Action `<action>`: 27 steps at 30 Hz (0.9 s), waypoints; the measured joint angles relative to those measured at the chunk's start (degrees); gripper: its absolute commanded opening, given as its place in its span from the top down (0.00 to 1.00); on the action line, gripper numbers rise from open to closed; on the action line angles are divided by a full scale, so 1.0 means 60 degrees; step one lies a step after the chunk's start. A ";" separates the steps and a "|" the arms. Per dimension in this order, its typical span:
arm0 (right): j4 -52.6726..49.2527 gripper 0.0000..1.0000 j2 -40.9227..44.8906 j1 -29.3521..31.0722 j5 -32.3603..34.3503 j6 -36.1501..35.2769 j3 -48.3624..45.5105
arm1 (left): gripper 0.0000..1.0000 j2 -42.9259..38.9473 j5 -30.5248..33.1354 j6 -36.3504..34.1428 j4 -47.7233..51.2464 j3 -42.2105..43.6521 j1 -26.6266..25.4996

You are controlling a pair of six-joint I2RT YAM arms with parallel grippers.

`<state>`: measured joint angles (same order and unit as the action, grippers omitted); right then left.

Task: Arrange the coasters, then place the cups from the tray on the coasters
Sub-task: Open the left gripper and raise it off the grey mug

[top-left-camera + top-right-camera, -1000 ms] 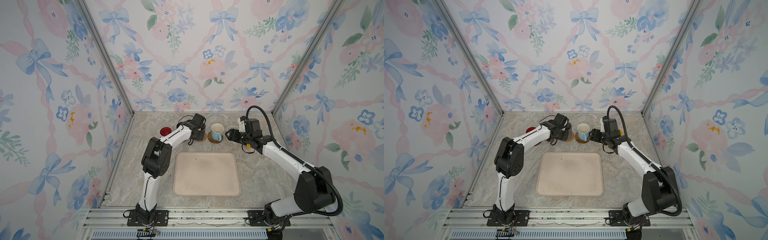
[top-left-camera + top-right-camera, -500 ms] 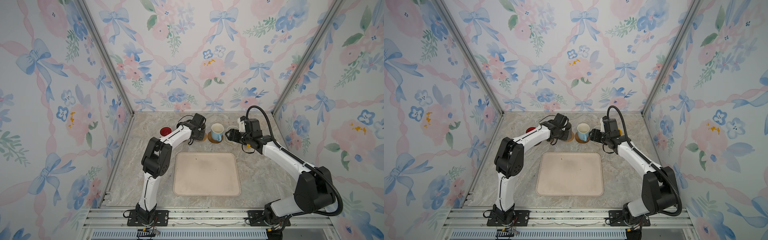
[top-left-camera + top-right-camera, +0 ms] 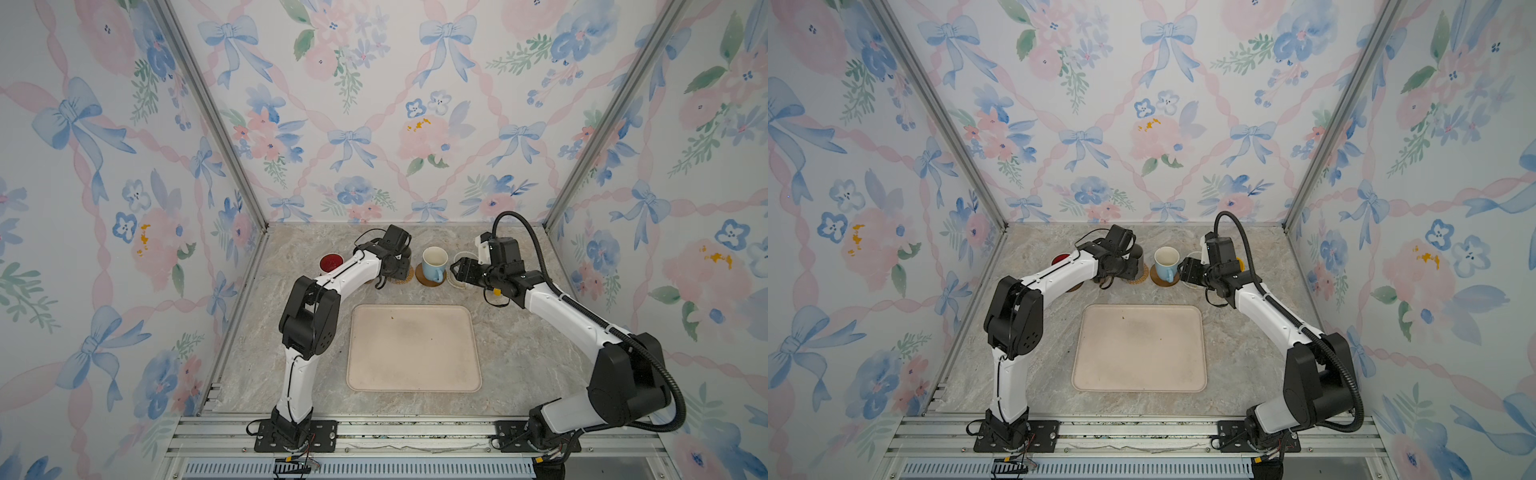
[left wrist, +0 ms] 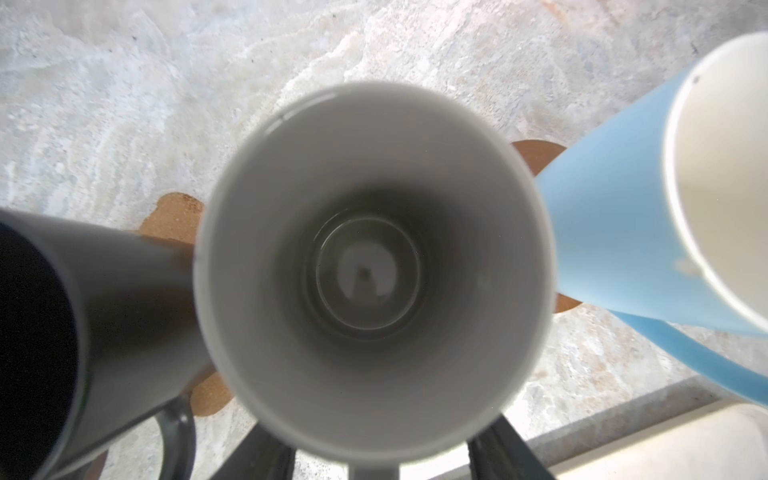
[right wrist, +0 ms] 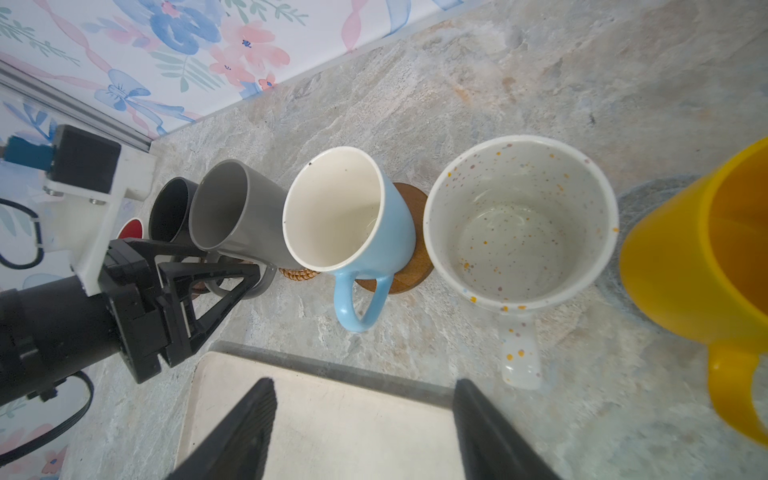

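Tabletop [image 3: 519,353] in marble pattern carries everything, with the beige tray [image 3: 413,349] bare at its middle. Beyond the tray's far edge all six cups stand upright in a row: the red-lined white mug [image 3: 331,262], black mug [image 5: 172,210], grey mug [image 5: 232,216], light blue mug [image 5: 345,216], speckled mug [image 5: 519,220] and yellow mug [image 5: 698,249]. The grey mug sits on the rattan coaster [image 5: 297,274], close between its black and blue neighbours. The blue one rests on a dark wooden disc [image 5: 411,257], and the paw-shaped coaster [image 4: 174,216] shows under the black one. The left gripper [image 4: 378,440] is at the grey mug's handle, its fingers [image 4: 257,453] parted to either side with daylight around the handle, so nothing is pinched. The right gripper [image 5: 363,384] hangs spread wide and empty over the tray's far edge. The step in hand looks like letting go of the last cup. To do it well, part the jaws fully, then draw back in line with the handle, so no finger hooks it, turns the mug off its mat or nudges the neighbours.
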<state>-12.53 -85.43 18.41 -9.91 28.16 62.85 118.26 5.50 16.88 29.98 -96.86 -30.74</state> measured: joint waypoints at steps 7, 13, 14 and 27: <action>0.0168 0.26 0.0000 0.0000 -0.0062 0.0033 -0.0047 | 0.28 -0.0492 0.0036 -0.0069 -0.0015 0.0055 -0.0164; 0.0310 0.24 0.0033 0.0000 -0.0073 0.0033 -0.0186 | 0.25 -0.0933 0.0055 -0.0069 -0.0018 0.0131 -0.0382; 0.0317 0.24 0.0066 0.0000 -0.0073 0.0033 -0.0211 | 0.25 -0.1016 0.0080 -0.0073 -0.0018 0.0168 -0.0419; 0.0557 0.17 0.0820 0.0000 -0.0138 -0.0018 -0.0576 | 0.21 -0.2951 0.0393 -0.0324 -0.0426 0.1209 -0.0856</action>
<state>-9.19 -80.51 18.41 -10.74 28.05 59.40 100.55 7.86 14.94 27.42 -89.60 -35.88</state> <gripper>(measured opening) 0.809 0.782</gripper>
